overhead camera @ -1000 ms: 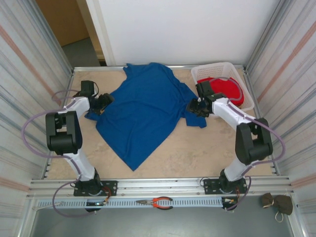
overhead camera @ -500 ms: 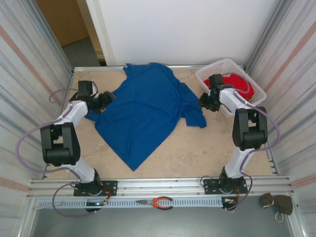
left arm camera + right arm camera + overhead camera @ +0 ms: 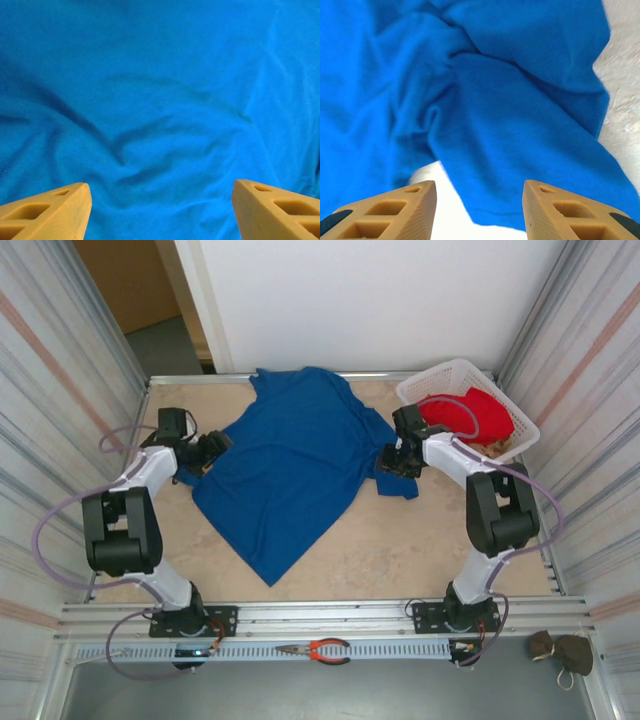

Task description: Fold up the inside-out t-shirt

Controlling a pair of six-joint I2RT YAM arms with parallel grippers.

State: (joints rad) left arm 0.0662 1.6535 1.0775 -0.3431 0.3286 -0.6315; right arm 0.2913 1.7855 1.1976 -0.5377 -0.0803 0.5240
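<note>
Royal-blue cotton covers the middle of the pale table: the inside-out t-shirt lies spread but rumpled, one pointed corner reaching toward the near edge; which end is the collar is hard to tell from above. The left gripper sits low at the shirt's left edge; in the left wrist view its tan fingers stand wide apart over creased cloth, with nothing pinched between them. The right gripper is at the shirt's right side, by a bunched flap; its fingers are parted too, a loose blue edge and a patch of bare table lying below the gap, nothing held. A white basket sits askew in the far right corner, just beside the right arm, with a red garment inside it.
</note>
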